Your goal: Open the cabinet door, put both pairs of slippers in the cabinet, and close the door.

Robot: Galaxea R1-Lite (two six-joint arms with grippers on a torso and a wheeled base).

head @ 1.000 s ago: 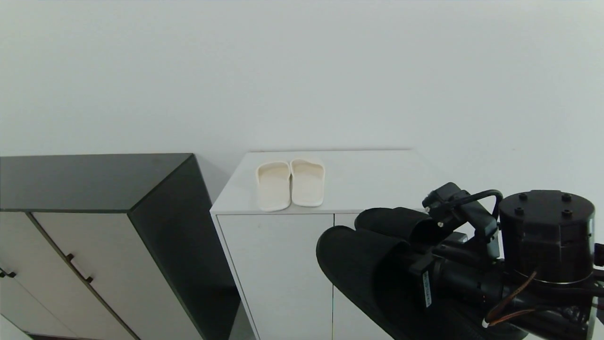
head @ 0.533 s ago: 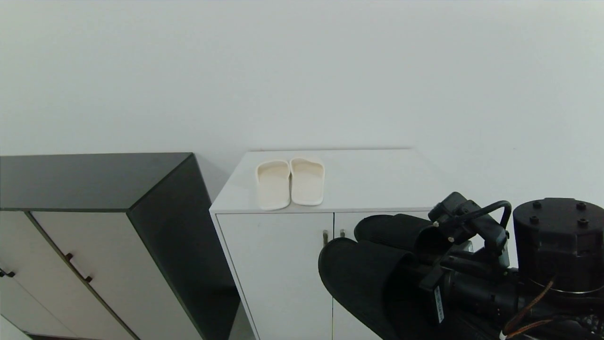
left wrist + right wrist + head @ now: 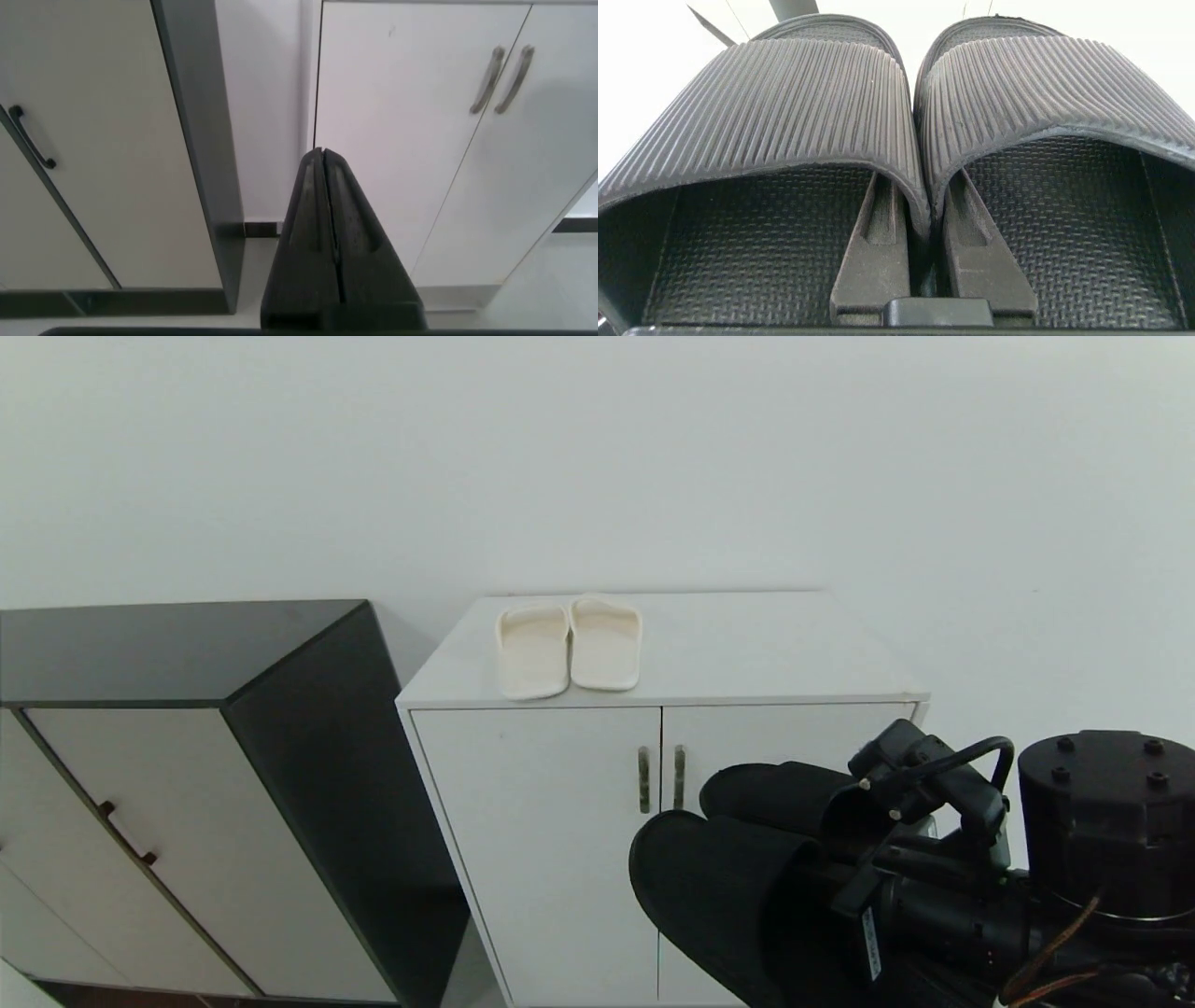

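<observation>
Right tool [image 3: 920, 215] clamps black slippers [image 3: 738, 877] by their inner walls before the shut white cabinet [image 3: 541, 821] | left tool [image 3: 323, 163] closed, empty, low | best: open it, hook door handle [image 3: 643, 779], pull steadily.

A pair of cream slippers [image 3: 568, 646] lies side by side on top of the white cabinet [image 3: 766, 649], left of centre and close to its front edge, the two touching; below, the cabinet's two doors [image 3: 541, 840] stand shut, handles [image 3: 661, 778] paired at the middle
</observation>
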